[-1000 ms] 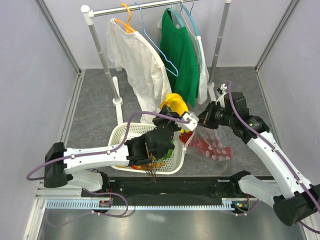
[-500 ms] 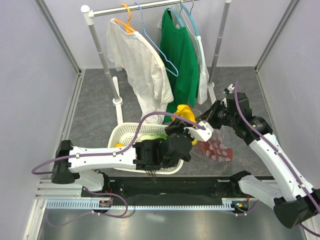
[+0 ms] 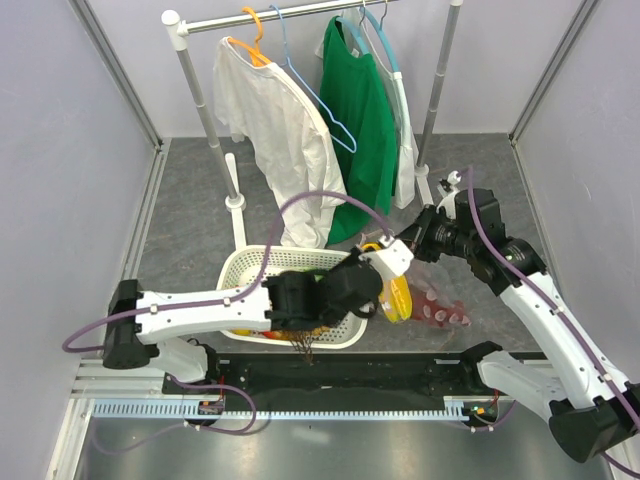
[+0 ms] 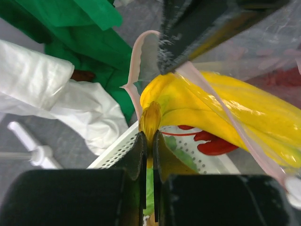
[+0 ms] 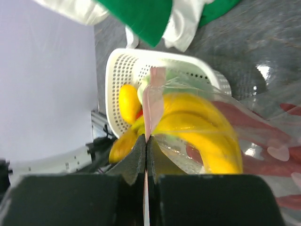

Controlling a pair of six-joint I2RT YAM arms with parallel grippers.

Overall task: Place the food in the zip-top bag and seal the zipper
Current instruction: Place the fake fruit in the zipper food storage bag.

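My left gripper [image 4: 146, 139] is shut on the stem end of the yellow banana [image 4: 221, 115], also seen from above [image 3: 398, 298]. Most of the banana lies inside the mouth of the clear zip-top bag [image 3: 445, 308]. The pink zipper strip [image 4: 135, 66] curls around the banana. My right gripper [image 5: 146, 140] is shut on the zipper strip [image 5: 153, 99] and holds the mouth edge up, just right of my left gripper [image 3: 388, 262]. The red lobster [image 4: 212, 143] and green lettuce [image 4: 178, 145] lie in the white basket [image 3: 250, 268]. A yellow fruit [image 5: 127, 101] also lies there.
A clothes rack [image 3: 205, 110] stands behind the basket with a white shirt [image 3: 275, 130] and a green shirt [image 3: 358, 110] hanging low near the bag. The brown longan bunch [image 3: 305, 345] hangs at the basket's near rim. Purple walls close both sides.
My left gripper has carried the banana down and to the right, from above the basket's far rim into the bag's mouth. My right gripper stayed shut on the bag's edge.
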